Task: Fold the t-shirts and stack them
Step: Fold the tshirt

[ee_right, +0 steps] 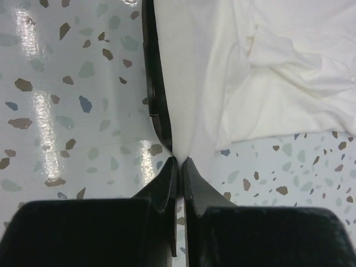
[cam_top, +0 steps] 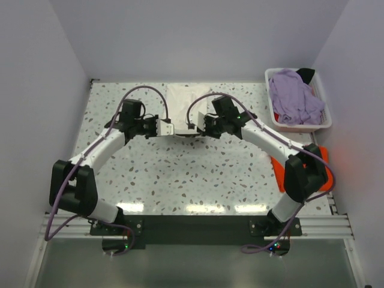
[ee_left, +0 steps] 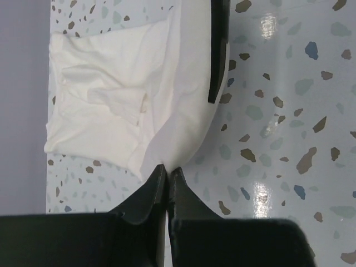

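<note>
Pinching the near edge of the cream-white t-shirt [cam_top: 183,99], the left hand [ee_left: 168,169] and the right hand [ee_right: 179,161] are both fully closed on the cloth. They are just beside each other, at the far middle of the desk [cam_top: 180,180]. I judge that two grips on one hem hold the edge straight, so it can be carried over as one fold line. Only the far part of this shirt lies on the desk, with a sleeve turned in. The lavender t-shirt [cam_top: 294,99] is heaped in the white basket [cam_top: 327,120] at the far right, not yet folded. The orange-red t-shirt [cam_top: 278,171] lies at the right edge, partly under the right arm
</note>
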Motion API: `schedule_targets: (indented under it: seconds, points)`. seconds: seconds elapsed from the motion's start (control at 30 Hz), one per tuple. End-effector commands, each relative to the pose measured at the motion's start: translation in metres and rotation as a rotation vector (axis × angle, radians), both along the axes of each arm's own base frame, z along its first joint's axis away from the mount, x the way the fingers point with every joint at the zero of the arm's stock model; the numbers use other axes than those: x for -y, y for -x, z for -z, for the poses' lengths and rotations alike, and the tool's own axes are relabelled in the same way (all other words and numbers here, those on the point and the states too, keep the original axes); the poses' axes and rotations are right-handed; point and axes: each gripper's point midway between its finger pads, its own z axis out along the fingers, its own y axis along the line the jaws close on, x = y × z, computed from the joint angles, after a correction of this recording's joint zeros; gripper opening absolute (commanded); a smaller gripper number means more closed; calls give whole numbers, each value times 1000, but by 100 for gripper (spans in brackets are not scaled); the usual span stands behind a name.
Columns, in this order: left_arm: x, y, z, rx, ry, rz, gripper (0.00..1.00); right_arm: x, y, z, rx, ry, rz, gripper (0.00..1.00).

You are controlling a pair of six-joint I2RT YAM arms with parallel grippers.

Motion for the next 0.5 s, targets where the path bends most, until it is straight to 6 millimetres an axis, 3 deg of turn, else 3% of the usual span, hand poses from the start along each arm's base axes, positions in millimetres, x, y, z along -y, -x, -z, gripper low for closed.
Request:
schedule_targets:
  seconds: [0.0, 0.07, 0.17, 0.27, 0.33, 0.37, 0.47]
  points:
    - [6, 15, -22, -35, 48, 35, 0, 3, 24, -24, -44, -25, -48, 0]
    - [7, 30, -21, -69, 43, 64, 0, 6, 34, -31, -63, -33, -44, 0]
    - [5, 54, -25, -92, 30, 108, 0, 13, 64, -35, -121, -44, -73, 0]
    - [-2, 101, -15, -204, -1, 159, 0, 19, 105, -40, -169, -43, -123, 0]
    - [-5, 123, -19, -238, 10, 164, 0, 25, 137, -43, -224, -38, -160, 0]
    - [-7, 143, -18, -307, 14, 176, 0, 33, 154, -48, -249, -48, -153, 0]
    - [-12, 172, -30, -358, 17, 189, 0, 39, 180, -61, -292, -77, -157, 0]
